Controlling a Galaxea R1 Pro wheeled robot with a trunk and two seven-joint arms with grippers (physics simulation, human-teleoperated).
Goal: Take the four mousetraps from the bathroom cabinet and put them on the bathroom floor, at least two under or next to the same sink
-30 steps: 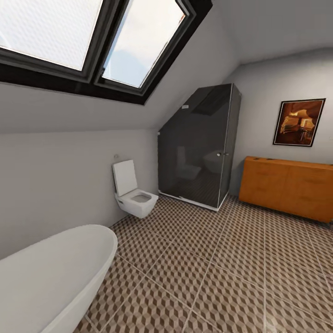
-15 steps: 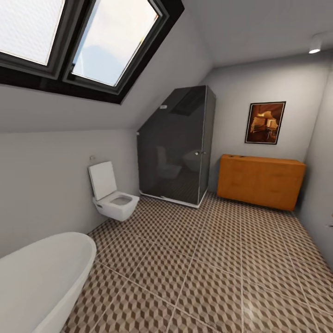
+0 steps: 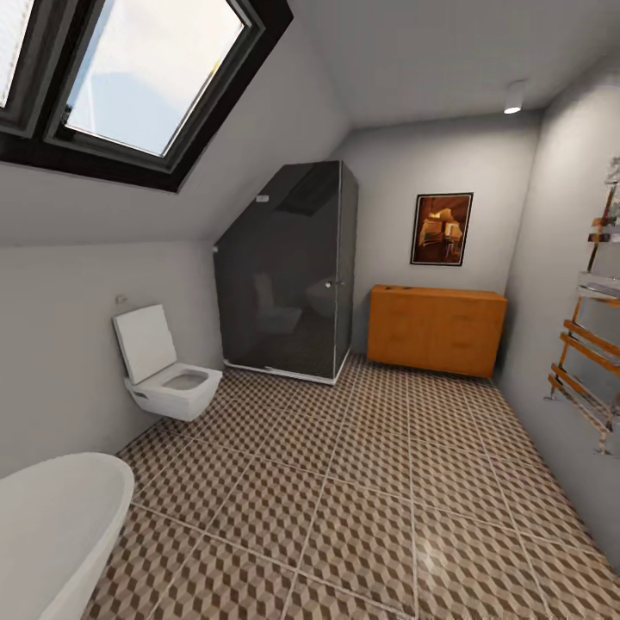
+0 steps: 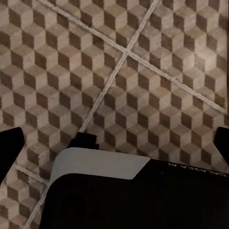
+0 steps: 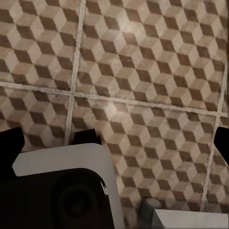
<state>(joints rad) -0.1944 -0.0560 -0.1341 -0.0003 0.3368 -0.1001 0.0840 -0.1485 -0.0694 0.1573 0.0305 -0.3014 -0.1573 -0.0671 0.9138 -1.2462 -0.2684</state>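
Orange-brown cabinet, cube-patterned bathroom floor

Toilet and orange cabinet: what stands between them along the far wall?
In the head view, the dark glass shower stall stands between the toilet and the cabinet, on the tiled floor.

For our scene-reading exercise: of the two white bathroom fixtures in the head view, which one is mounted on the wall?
The toilet, with its raised lid, hangs off the left wall clear of the tiles; the rounded bathtub sits low in the near-left corner.

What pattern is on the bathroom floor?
Brown, beige and white cubes on the bathroom floor, clearest in the right wrist view.
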